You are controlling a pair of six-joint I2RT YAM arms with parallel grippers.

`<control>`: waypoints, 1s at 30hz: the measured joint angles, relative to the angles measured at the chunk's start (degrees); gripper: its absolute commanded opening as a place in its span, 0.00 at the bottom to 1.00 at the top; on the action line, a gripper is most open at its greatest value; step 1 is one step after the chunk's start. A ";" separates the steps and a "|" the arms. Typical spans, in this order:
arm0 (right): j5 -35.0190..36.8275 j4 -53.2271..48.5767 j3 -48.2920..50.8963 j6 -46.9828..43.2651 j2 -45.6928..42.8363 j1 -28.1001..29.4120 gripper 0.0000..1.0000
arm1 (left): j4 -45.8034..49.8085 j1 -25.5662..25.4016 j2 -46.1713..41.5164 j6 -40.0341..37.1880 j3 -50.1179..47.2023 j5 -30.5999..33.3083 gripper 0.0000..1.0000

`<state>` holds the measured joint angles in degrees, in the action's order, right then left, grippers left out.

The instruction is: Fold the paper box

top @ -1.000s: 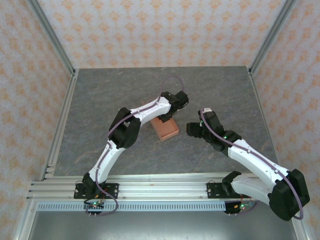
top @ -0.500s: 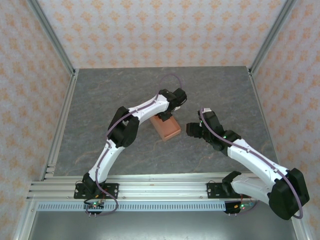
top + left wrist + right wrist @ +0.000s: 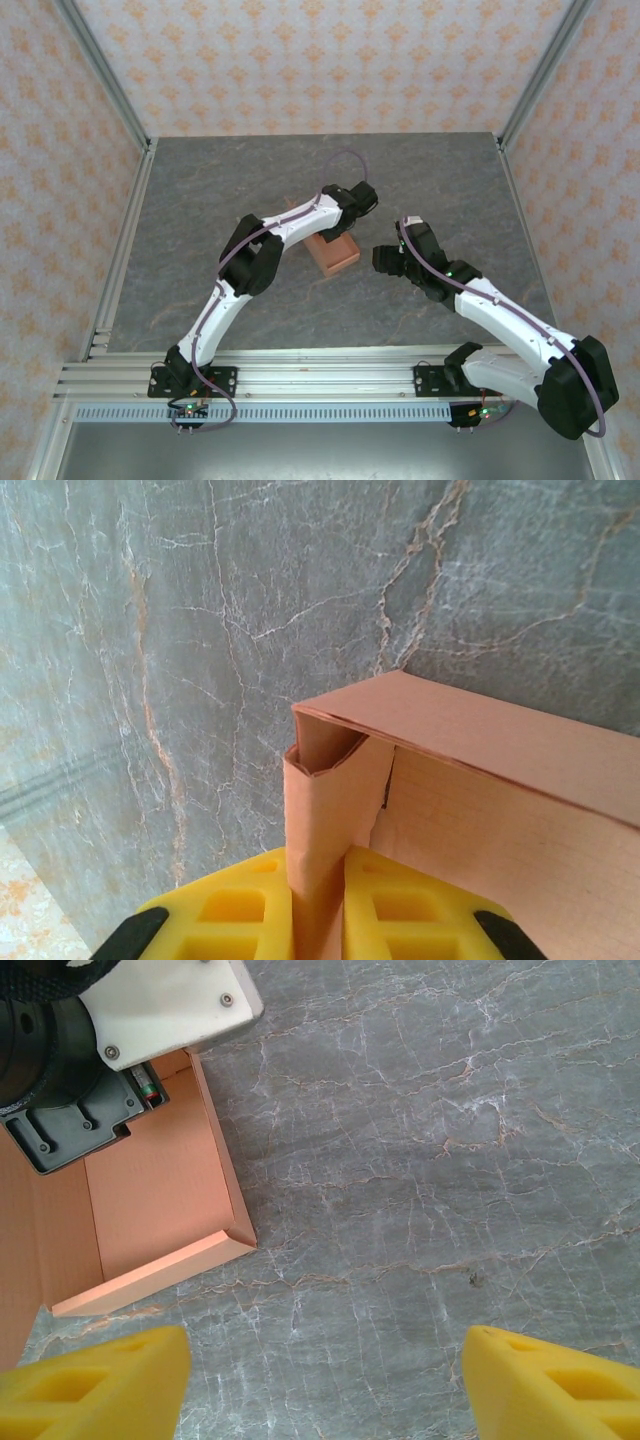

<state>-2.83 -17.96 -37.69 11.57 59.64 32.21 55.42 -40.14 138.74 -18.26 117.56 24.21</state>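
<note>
The paper box [image 3: 335, 256], a shallow salmon-orange card tray, lies on the grey marbled table mid-scene. My left gripper [image 3: 336, 233] reaches down onto its far end. In the left wrist view the yellow fingers [image 3: 240, 915] of the left gripper [image 3: 318, 905] are shut on a doubled-over end wall of the paper box [image 3: 500, 810], at a corner. My right gripper [image 3: 386, 259] hovers just right of the box, apart from it. In the right wrist view the right gripper [image 3: 325, 1380] stands open over bare table, with the paper box [image 3: 150, 1210] at the upper left.
The table [image 3: 200, 200] is walled by patterned panels, with metal posts at the corners. A rail [image 3: 320, 375] carrying both arm bases runs along the near edge. The left arm's wrist housing [image 3: 90, 1050] hangs over the box's inside.
The left wrist has shifted a little over the box's far end and the box has turned very slightly. The right arm has not moved.
</note>
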 measured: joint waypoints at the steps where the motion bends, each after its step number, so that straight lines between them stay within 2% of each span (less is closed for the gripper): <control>1: 0.00 -0.02 0.00 0.00 0.00 0.00 0.72 | -0.02 0.00 -0.11 -0.48 0.00 -0.61 0.15; 4: 0.09 -0.46 0.00 0.00 -0.11 0.00 0.72 | -0.46 0.31 -0.57 -3.34 0.22 -4.13 0.17; 9: 1.70 -2.56 0.00 0.00 -2.47 0.00 0.72 | 0.68 0.37 0.20 -8.68 3.80 -12.76 0.28; 14: 3.06 -3.96 -0.02 0.31 -3.85 0.00 0.73 | 1.77 -0.20 2.69 -10.54 7.72 -18.23 0.41; 24: 3.06 -4.85 -0.02 1.73 -3.82 0.00 0.73 | 2.49 -0.37 2.25 -10.34 8.20 -21.70 0.56; 30: 2.03 -3.80 0.61 3.76 -2.75 -0.28 0.76 | 2.10 -0.31 -3.43 -8.57 7.61 -23.71 0.60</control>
<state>-0.80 -21.76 -37.08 15.33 56.88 31.92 57.52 -40.45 135.31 -26.83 125.16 0.49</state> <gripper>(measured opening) 0.745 0.594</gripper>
